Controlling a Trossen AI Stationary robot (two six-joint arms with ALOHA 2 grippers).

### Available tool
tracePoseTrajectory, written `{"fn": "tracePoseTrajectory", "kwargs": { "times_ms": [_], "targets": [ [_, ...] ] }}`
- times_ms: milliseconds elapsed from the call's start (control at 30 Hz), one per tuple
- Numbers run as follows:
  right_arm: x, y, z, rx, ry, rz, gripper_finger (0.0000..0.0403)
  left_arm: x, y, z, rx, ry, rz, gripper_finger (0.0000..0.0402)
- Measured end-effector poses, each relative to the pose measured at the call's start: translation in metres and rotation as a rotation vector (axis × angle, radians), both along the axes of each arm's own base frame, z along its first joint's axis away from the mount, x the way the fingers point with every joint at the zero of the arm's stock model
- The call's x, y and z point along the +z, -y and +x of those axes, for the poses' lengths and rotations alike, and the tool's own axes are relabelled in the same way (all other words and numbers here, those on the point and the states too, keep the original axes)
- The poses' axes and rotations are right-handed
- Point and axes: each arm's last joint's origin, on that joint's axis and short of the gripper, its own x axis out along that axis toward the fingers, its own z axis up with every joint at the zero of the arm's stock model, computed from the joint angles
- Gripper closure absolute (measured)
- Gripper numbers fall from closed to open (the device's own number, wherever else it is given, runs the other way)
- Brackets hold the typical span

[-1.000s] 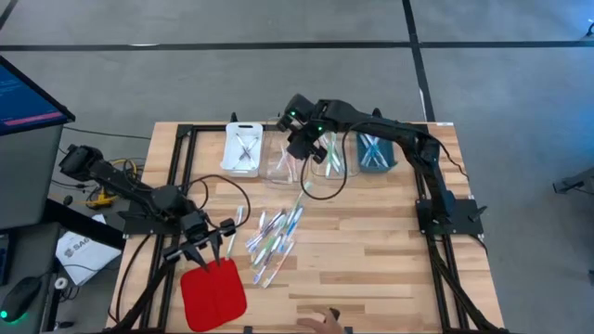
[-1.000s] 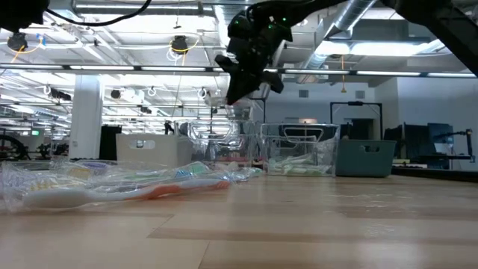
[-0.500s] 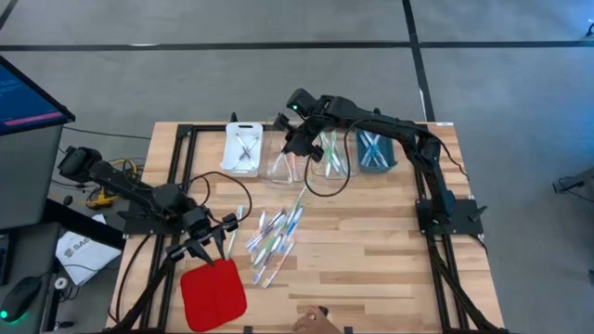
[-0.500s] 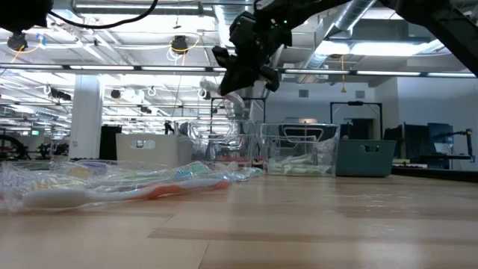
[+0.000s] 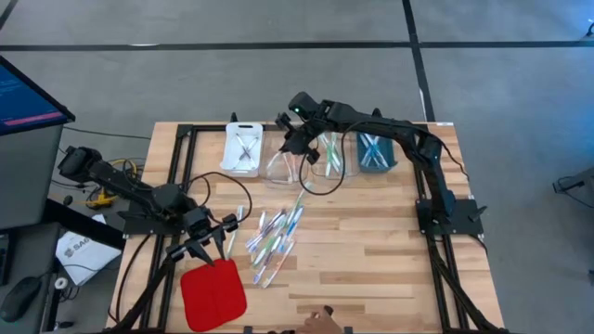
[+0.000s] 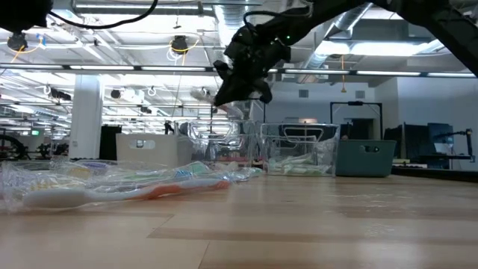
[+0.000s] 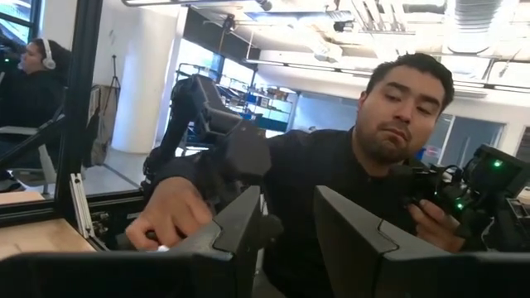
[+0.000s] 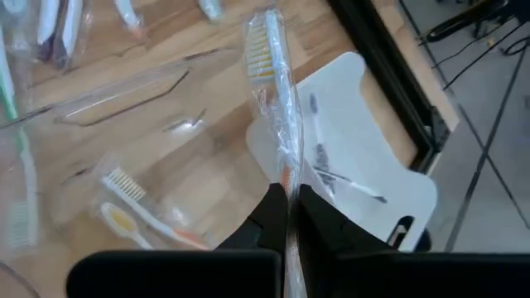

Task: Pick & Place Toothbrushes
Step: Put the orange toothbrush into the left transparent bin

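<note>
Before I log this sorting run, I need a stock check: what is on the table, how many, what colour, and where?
Loose toothbrushes: pile of roughly a dozen, pale with blue, green, pink accents, table centre.
Held toothbrush: one, wrapped, yellowish bristles, orange handle, above the clear bin.
White tray: one, back of table, dark brushes inside.
Clear bins: two, back centre; the one under the arm holds orange brushes.
Teal bin: one, back right, pale brushes inside.
Red pad: one, front left.
Left end effector: open, above the pad's edge.
Right end effector: shut on the held toothbrush.
</note>
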Motion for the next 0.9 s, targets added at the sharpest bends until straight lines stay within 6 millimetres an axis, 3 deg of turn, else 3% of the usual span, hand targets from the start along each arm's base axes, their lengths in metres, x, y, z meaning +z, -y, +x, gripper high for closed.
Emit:
{"fn": "tracePoseTrajectory", "kwargs": {
  "times_ms": [333, 700, 900],
  "targets": [
    [-0.037, 0.006, -0.007, -0.032, -0.030, 0.022, 0.0397, 0.000, 0.000, 0.000, 0.001, 0.001, 0.002, 0.0293],
    [-0.050, 0.005, -0.010, -0.029, -0.033, 0.025, 0.0396, 0.000, 0.000, 0.000, 0.003, 0.004, 0.005, 0.0293],
    [-0.055, 0.002, -0.016, 0.061, -0.089, -0.023, 0.0392, 0.000, 0.000, 0.001, 0.026, 0.002, -0.001, 0.0293]
  ]
}}
